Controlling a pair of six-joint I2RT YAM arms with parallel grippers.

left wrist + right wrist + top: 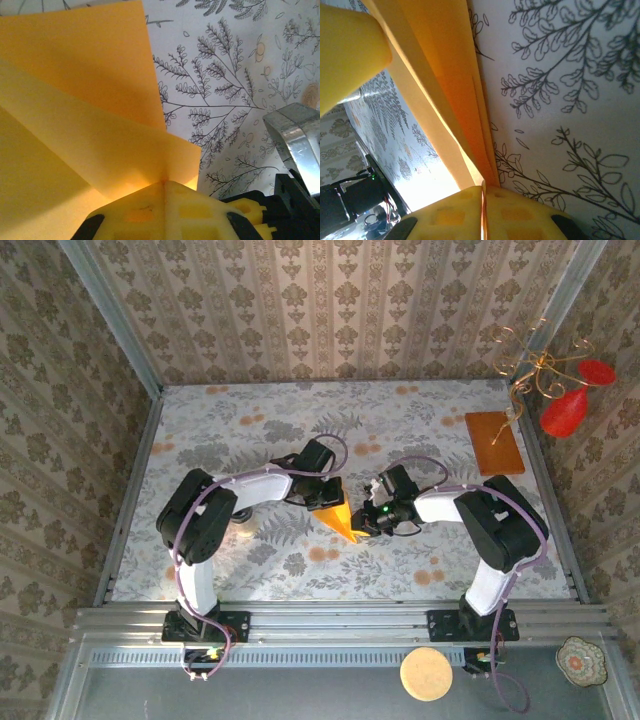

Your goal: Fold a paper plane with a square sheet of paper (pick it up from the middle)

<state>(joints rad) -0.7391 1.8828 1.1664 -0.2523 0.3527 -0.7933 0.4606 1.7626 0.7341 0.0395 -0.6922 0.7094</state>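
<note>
Orange-yellow sheet of paper [338, 517] sat near the middle of the desk [250, 440], between the two arms. From above it read as a folded wedge, its point toward the near edge. Surface plain and matte. Left wrist view showed overlapping layers with straight edges fanning up from one pinched spot. Right wrist view showed the layers nearly edge-on, stacked close. Left pincer [164, 186] was closed together on the paper. Right pincer [483, 192] was slightly open around the layers.
</note>
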